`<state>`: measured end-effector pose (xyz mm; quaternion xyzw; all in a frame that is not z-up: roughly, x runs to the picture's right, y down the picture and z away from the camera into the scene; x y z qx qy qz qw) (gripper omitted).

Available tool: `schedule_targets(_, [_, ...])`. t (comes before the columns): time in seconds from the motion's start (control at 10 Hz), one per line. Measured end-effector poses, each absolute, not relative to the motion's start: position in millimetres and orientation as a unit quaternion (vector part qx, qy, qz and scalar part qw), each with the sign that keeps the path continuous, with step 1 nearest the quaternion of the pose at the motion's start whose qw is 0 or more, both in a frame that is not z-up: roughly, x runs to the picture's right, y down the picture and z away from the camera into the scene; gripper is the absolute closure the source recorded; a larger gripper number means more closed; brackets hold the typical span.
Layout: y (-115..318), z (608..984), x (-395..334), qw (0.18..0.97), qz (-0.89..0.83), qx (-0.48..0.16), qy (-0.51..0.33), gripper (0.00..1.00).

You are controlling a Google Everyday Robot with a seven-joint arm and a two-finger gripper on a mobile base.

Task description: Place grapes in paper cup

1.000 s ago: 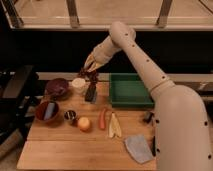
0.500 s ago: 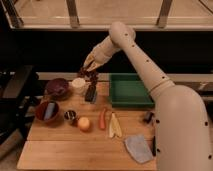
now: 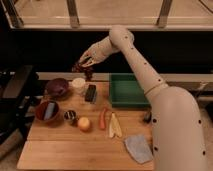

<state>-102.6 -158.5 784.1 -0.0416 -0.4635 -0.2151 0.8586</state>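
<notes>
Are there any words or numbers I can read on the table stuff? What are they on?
None: no word, number or sign can be read.
Any print on the small tin is too small to read.
The tool, shut on the grapes, hangs above the paper cup, with no lettering.

I see gripper (image 3: 83, 63) up over back-left of table (image 3: 65, 152), clamped on grapes (image 3: 86, 71). Air btwn it and paper cup (image 3: 78, 84) below is open. Cup's hemmed in at the sides: purple bowl (image 3: 57, 88) just left, dark block (image 3: 90, 93) just right, green tray (image 3: 127, 91) further right. Front strip left of grey cloth (image 3: 138, 148) is bare wood.
</notes>
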Motion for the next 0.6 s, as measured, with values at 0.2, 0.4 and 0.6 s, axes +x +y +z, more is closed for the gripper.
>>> schedule_targets(0.2, [-161, 791, -116, 0.848, -0.211, -0.028, -0.485, 1.0])
schedule_targets(0.4, [-160, 800, -130, 0.838, -0.206, -0.019, -0.505, 1.0])
schedule_targets(0.6, [-156, 807, -139, 0.833, -0.204, -0.018, -0.514, 1.0])
